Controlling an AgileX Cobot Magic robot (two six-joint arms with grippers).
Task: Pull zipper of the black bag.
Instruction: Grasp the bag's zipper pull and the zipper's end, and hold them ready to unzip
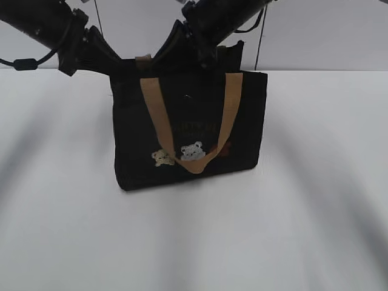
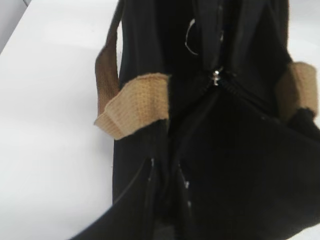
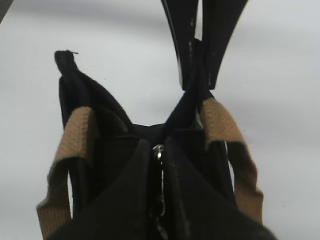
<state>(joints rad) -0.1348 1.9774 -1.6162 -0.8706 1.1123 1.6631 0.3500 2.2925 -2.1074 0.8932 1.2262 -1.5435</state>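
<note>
The bag [image 1: 188, 130] is stood upright on the white bench [image 1: 194, 236], one tan handle [image 1: 188, 121] draped down its front. The zipper [image 2: 216, 77] is seen partway along the top track. The right claw [image 3: 197, 50] is pinched shut on the zipper pull. The left claw is shut on the bag's top corner.

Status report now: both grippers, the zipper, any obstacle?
Left gripper at black fabric bag corner, shut on it. Right gripper shut on zipper pull. Small silver zipper pull held. Tan webbing handles beside track.
</note>
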